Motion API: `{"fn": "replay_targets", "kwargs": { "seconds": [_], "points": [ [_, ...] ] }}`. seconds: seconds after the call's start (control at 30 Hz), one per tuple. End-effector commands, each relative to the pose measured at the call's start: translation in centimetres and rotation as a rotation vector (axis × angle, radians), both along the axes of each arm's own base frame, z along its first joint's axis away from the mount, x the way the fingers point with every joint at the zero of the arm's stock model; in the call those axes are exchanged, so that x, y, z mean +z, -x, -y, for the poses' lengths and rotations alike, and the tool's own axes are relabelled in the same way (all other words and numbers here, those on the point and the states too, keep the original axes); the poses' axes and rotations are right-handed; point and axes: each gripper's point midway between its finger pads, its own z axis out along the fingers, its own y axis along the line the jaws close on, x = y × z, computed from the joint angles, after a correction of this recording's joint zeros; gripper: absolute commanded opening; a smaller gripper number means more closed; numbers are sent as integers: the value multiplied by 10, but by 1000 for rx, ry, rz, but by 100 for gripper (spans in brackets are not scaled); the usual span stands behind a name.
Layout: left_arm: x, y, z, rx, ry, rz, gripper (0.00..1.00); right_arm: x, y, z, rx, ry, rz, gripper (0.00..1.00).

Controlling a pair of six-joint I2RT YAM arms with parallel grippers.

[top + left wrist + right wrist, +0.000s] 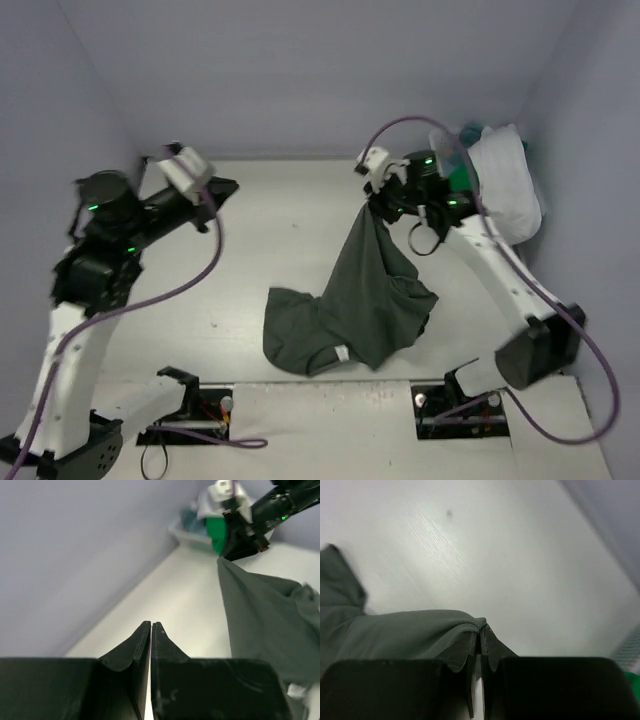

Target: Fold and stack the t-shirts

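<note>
Our right gripper (377, 207) is clamped on an edge of the dark grey-green t-shirt (365, 290), held up right of centre with its bulk draped on the table (270, 230). Close beside it at the far right, the basket (189, 535) holds a white t-shirt (505, 175) and a bright green t-shirt (460, 180). Our left gripper (151, 626) hangs closed and empty, far left.

**Pale walls around a white tabletop**

The table (300, 200) is off-white and matt, with faint scuffs and a few small dark specks (294, 222). Three plain lilac-grey walls close it in: a far wall (320, 70), a left wall (45, 90) and a right wall (600, 90). The light is soft and even, and shadows are faint. A white lattice basket (182, 532) sits in the far right corner. A paler, grainy board (320, 405) lies along the near edge.
</note>
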Motion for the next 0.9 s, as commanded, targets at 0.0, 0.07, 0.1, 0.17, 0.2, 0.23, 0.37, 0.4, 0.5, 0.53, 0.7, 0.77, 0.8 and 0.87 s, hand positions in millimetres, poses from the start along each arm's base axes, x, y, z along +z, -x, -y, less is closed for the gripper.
{"fn": "replay_targets", "kwargs": {
  "seconds": [0.0,0.07,0.1,0.17,0.2,0.23,0.37,0.4,0.5,0.53,0.7,0.77,0.8,0.87],
  "points": [
    [-78,-104,17,88,-61,-151,0,-84,-61,-5,-66,138,-100,0],
    [-113,-127,33,49,-67,-256,0,-135,-76,-10,-73,193,-205,0],
    [-119,-135,39,38,-39,-284,0,-149,-82,-11,-81,205,-221,0],
    [-147,-147,56,10,-38,-359,0,-194,-94,-5,-127,269,-285,0],
    [-156,-152,61,8,-30,-372,0,-202,-106,-3,-161,277,-259,0],
    [-169,-156,67,1,-40,-397,0,-211,-118,14,-270,328,-238,0],
    [-192,-150,85,-24,-67,-425,0,-224,-150,57,-515,387,-193,11],
    [-198,-145,88,-36,-81,-430,0,-219,-152,63,-541,390,-178,17],
    [-192,-131,87,-49,-90,-419,0,-200,-139,74,-567,388,-152,25],
    [-193,-127,87,-52,-95,-422,0,-186,-129,77,-567,373,-136,28],
    [-182,-99,78,-65,-97,-412,0,-137,-82,73,-482,311,-140,37],
    [-186,-85,77,-81,-115,-428,0,-127,-63,73,-451,299,-153,37],
    [-182,-77,75,-90,-123,-412,0,-122,-51,71,-416,298,-162,41],
    [-191,-62,75,-108,-148,-424,0,-102,-27,73,-380,290,-157,43]
  ]
}}
